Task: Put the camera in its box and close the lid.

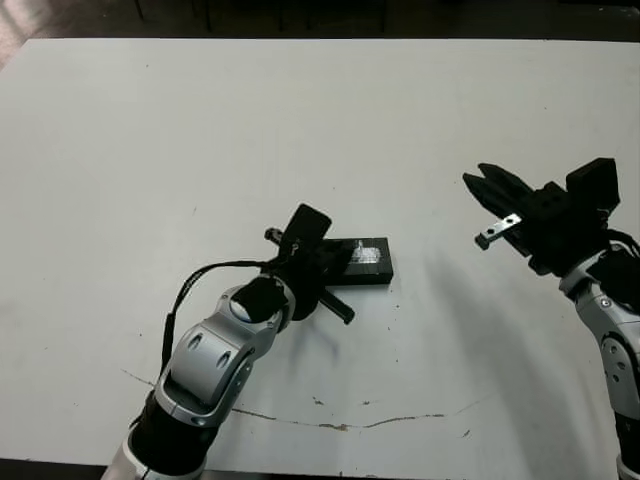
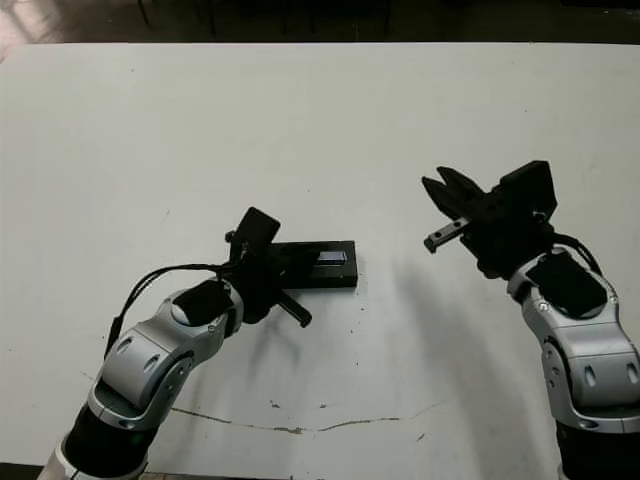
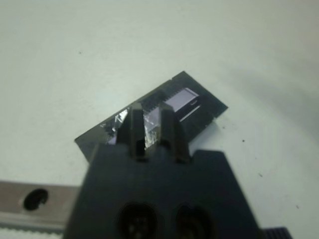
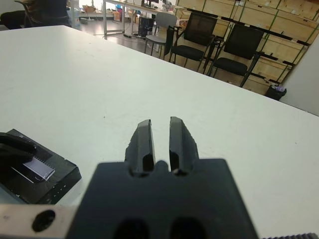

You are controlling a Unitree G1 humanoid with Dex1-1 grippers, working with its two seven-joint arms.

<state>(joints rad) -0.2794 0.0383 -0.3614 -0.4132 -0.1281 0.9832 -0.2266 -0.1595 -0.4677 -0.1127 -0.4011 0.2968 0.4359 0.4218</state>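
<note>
The lid [image 1: 362,260] sits on the box just right of the frame's centre in the left eye view, a flat black rectangle on the white table [image 1: 200,130]. Its long axis runs left to right across the picture, tipped only slightly. A silvery-white print patch glints on its top face; the marking is too blurred to read in any view. In the left wrist view the same surface looks matte with a pale glossy panel and a shiny foil-like patch, edges crisp and square.

The left gripper [image 1: 318,268] covers the lid's left end, its black fingers [image 3: 133,127] drawn nearly together, tips resting on the lid top with nothing clamped between them. The box and camera cannot be made out beneath the lid.

The right gripper [image 2: 450,205] hangs at the right of the frame, well apart from the lid, its two tapered fingers [image 4: 144,142] close together with a narrow gap, empty.

A thin brown scratch [image 1: 340,425] crosses the table near the lower edge
</note>
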